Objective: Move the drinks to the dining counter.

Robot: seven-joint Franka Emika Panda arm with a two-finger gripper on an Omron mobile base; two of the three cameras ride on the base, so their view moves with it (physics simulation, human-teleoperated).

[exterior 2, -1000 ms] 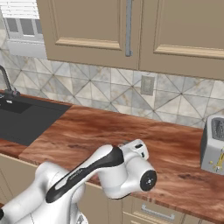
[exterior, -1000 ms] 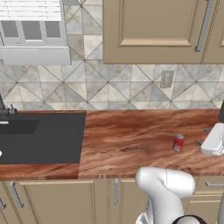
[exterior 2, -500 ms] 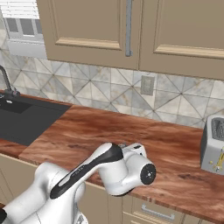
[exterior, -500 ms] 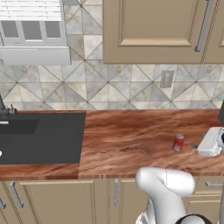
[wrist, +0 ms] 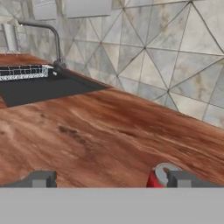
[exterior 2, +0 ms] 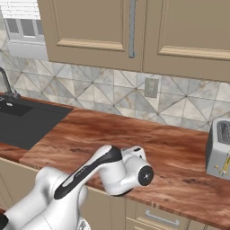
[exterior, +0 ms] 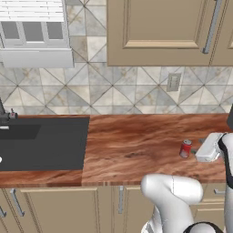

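Note:
A short red can (exterior: 185, 148) stands upright on the wood-grain counter (exterior: 136, 145) against the tiled wall, right of the middle. My gripper (exterior: 198, 146) is just right of it, at about the can's height, pointing towards it. In the hand view the can (wrist: 158, 176) sits low right, partly behind the right fingertip (wrist: 183, 179). The left fingertip (wrist: 39, 179) is far off to the other side, so the gripper (wrist: 111, 180) is open and holds nothing. The other drinks and the dining counter are out of view.
A black sink (exterior: 38, 143) with a faucet (wrist: 52, 35) takes up the counter's left end. A grey toaster (exterior 2: 218, 152) stands at the right by the wall. My arm's elbow (exterior 2: 121, 170) hangs over the counter's front edge. Upper cabinets (exterior: 168, 32) hang above.
My hand has slid left along the counter and now sits closer to the red can. The can has not moved.

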